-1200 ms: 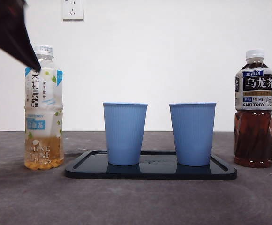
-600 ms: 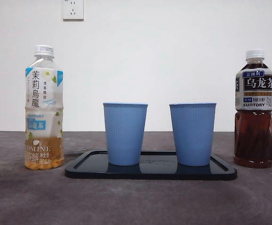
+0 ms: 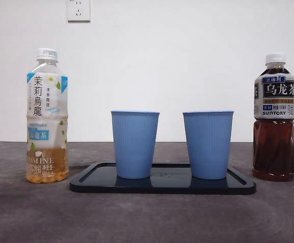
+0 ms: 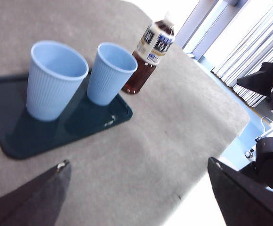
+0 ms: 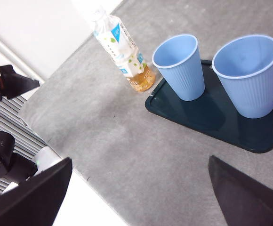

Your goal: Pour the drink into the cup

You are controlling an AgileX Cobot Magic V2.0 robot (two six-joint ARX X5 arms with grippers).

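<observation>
Here, in the front view, two blue cups, one (image 3: pixel 135 144) beside the other (image 3: pixel 208 145), stand upright on a dark tray (image 3: pixel 162 185) in the middle of the desk (image 3: pixel 147 217), with a pale tea bottle (image 3: pixel 47 116) well off to one side and a dark tea bottle (image 3: pixel 274 117) well off to the other, both capped and upright; no arm shows. In the left wrist view, the left gripper (image 4: pixel 136 197) hangs above the desk with its jaws spread wide and empty, away from the dark bottle. In the right wrist view, the right gripper (image 5: pixel 139 197) likewise has its jaws wide apart, holding nothing. Judging by this, no bottle is grasped, and the work looks finished.
</observation>
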